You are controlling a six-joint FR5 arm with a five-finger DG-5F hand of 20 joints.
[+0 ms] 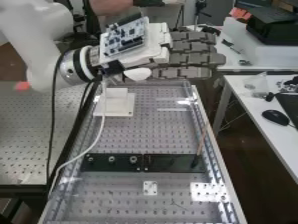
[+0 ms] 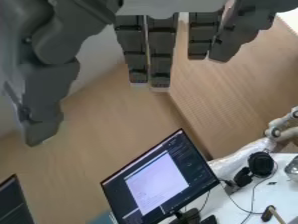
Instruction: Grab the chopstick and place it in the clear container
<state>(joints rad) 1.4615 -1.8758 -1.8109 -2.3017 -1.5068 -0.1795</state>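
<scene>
At the upper middle of the high view, the hand (image 1: 189, 56) is over the bench's far end with its fingers straight, well away from the chopstick and holding nothing. Its fingers and thumb hang spread in the wrist view, where the hand (image 2: 161, 50) has no object between them. The thin wooden chopstick (image 1: 201, 140) stands slightly tilted at the bench's right side, its lower end at the dark strip. A clear, crumpled-looking object (image 1: 256, 84) lies on the white side table; whether it is the container I cannot tell.
A black strip (image 1: 113, 162) with round fittings crosses the perforated bench. A white block (image 1: 118, 104) sits beneath the wrist, and a white cable (image 1: 98, 137) loops down the left side. On the side table is a black mouse (image 1: 275, 117). A monitor (image 2: 159, 180) stands in the wrist view.
</scene>
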